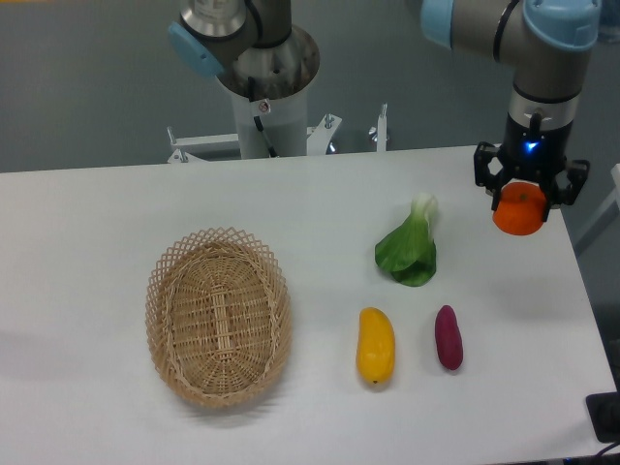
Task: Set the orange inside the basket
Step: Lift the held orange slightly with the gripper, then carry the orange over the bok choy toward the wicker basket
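White table (87,242) has a wicker basket (219,317) on the left, a leafy green (411,250) further right, and nearer the front a yellow mango-ish fruit (375,345) beside a purple sweet potato (448,337) (just apart).

No readable text, labels or nos. anywhere.

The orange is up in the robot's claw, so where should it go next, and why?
Probably leftward across the table, staying high. The gripper holds the orange above the table's right side, while the basket sits far off to the left, nothing in it. The bok choy and mango lie between, so keeping height should clear them before lowering.
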`<action>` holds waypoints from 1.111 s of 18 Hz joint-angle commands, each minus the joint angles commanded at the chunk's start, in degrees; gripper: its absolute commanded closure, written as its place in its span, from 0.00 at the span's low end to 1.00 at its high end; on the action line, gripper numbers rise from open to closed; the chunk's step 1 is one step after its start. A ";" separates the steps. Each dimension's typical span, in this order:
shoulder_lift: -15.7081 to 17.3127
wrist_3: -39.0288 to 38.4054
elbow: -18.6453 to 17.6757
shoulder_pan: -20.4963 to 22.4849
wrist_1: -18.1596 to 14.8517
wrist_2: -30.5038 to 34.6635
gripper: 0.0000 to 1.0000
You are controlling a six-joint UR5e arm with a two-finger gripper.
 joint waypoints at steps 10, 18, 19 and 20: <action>-0.26 -1.31 -1.05 -1.31 0.35 0.09 0.33; -1.76 -23.43 -3.25 -9.56 7.37 -0.09 0.33; -1.93 -27.03 -3.25 -11.49 8.86 -0.09 0.33; -2.28 -32.12 -3.08 -13.86 9.83 -0.09 0.33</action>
